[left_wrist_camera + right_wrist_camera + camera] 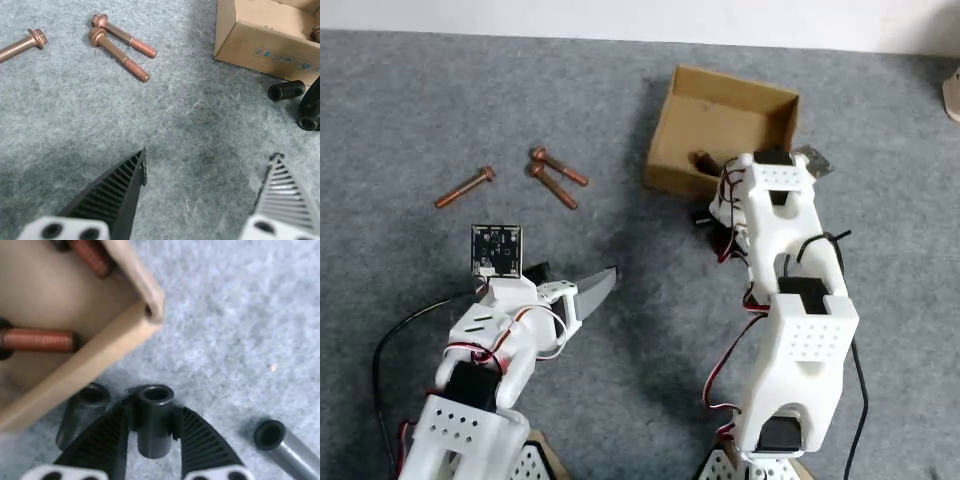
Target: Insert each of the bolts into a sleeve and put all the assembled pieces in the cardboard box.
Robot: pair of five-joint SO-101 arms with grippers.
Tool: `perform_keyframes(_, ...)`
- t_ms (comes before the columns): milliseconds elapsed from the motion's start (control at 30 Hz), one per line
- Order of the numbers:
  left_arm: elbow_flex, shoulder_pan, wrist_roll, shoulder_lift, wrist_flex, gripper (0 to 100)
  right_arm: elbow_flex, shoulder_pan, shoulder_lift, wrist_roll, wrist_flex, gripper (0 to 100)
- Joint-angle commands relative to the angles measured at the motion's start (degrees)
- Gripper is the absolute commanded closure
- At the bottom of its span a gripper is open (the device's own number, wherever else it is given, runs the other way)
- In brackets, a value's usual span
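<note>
Three loose copper bolts [465, 187] [558, 167] [552, 186] lie on the grey carpet at the left, also in the left wrist view [20, 44] [124, 35] [119, 55]. The cardboard box [665, 150] stands at the back centre, with threaded bolt ends [37, 339] [90, 255] lying inside it. My right gripper [154, 412] is shut on a black sleeve [154, 427] lying on its side just outside the box's near wall [90, 355]. A second black sleeve [82, 410] lies beside it. My left gripper [209, 156] hangs open over bare carpet, short of the bolts.
A grey sleeve [280, 442] lies on the carpet near the right gripper. Two black sleeves [286, 90] [309, 112] sit by the box's front [260, 45] in the left wrist view. Open carpet separates the two arms.
</note>
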Motion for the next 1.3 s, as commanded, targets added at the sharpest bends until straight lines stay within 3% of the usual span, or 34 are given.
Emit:
perform_keyframes(0, -1.19, -3.03, -0.35, -0.48, -0.88, 65, -2.42, 0.13, -1.19, 3.60, 4.79, 99.4)
perform_keyframes(200, -6.02, -6.20, -0.18, -0.48, 3.78, 65, -5.41, -7.08, -4.79, 4.57, 15.43, 99.4)
perform_keyframes(300, -9.19, -6.29, -0.09, -0.40, 8.44, 65, -5.41, -9.63, -7.78, 4.57, 16.92, 99.4)
perform_keyframes(467, -12.09, -9.98, -0.26, -0.31, 9.67, 65, -1.63, -11.91, -12.88, 5.63, 17.19, 99.4)
perform_keyframes(667, -18.68, -14.11, -0.18, 4.79, 12.22, 65, 12.00, -13.85, -18.51, 9.32, 5.49, 99.4)
perform_keyframes(933, -33.45, -15.34, 0.00, 29.93, 12.66, 65, 30.20, -14.55, -32.40, 11.08, -9.98, 99.4)
perform_keyframes(1267, -50.86, -15.25, 6.59, 55.96, 12.92, 65, 46.90, -14.11, -51.03, 11.08, -23.52, 99.4)
